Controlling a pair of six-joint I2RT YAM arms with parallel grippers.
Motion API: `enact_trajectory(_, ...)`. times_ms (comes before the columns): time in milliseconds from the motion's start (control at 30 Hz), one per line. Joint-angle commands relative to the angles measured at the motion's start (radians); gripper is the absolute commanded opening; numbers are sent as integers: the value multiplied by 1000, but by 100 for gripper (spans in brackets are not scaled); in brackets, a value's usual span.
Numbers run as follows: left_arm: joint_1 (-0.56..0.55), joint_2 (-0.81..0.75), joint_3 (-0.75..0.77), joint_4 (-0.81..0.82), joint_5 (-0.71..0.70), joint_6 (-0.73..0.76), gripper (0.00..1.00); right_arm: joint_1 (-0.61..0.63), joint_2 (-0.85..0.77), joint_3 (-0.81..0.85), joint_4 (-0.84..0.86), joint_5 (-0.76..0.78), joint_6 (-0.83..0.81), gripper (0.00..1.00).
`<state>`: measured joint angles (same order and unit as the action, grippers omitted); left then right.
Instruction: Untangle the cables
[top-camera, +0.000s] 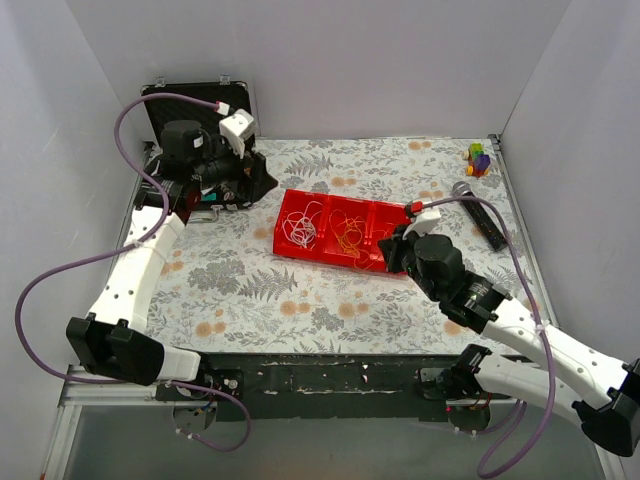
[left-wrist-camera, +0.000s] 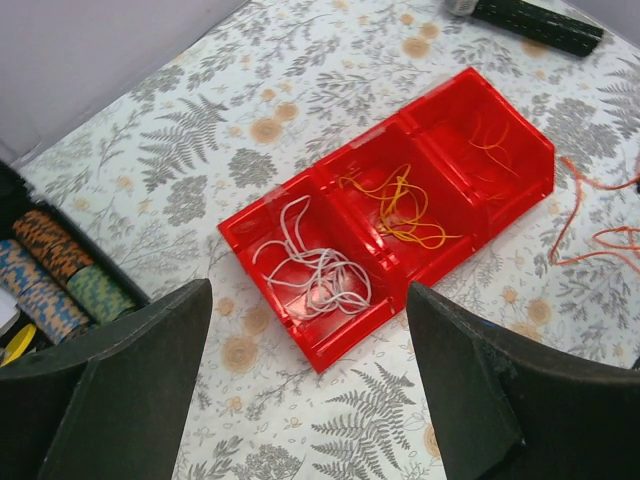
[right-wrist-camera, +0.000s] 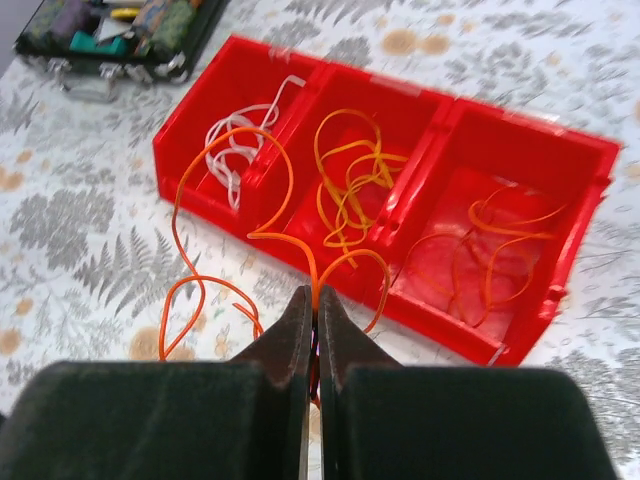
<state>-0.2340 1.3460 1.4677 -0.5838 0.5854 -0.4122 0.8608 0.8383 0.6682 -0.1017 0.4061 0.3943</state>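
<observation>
Right gripper at the near right end of the red tray, jaws pressed together on an orange cable pinched at the very tips. Rises from that pinch in open loops, one arching in front of the tray's two left-hand compartments, others drooping toward the floral tablecloth just before the tray's near wall. Inside the tray, apart from the grip: white cable coiled in the left compartment, yellow cable in the middle one, orange strands in the right one. Left gripper well apart, toward the table's rear left, jaws spread wide with nothing between them, facing the tray from the white-cable end. Beside it, an open case of stacked striped chips. Beyond the tray, a black cylindrical object and, at the far right corner, a small multicoloured item, too small to identify. Partly hidden: tray's right compartment, covered by the right wrist in the top view; lower run of the held cable, lost behind the dark fingers; its loops cut off by the right edge of the left wrist view. Right wrist view soft throughout; exact crossings of the loops not discernible.
</observation>
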Motion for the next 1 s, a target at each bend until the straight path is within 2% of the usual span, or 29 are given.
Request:
enact_trajectory(0, 56, -13, 59, -4, 5, -53, 79, -5, 56, 126, -116, 183, -90, 1)
enact_trajectory(100, 64, -16, 54, -7, -19, -51, 80, -38, 117, 168, -125, 227, -109, 1)
enact_trajectory(467, 122, 4, -9, -11, -45, -71, 86, -227, 280, 154, -41, 185, -124, 1)
enact_trajectory(967, 125, -24, -70, 36, -24, -89, 86, -275, 524, 188, 66, 175, -180, 1)
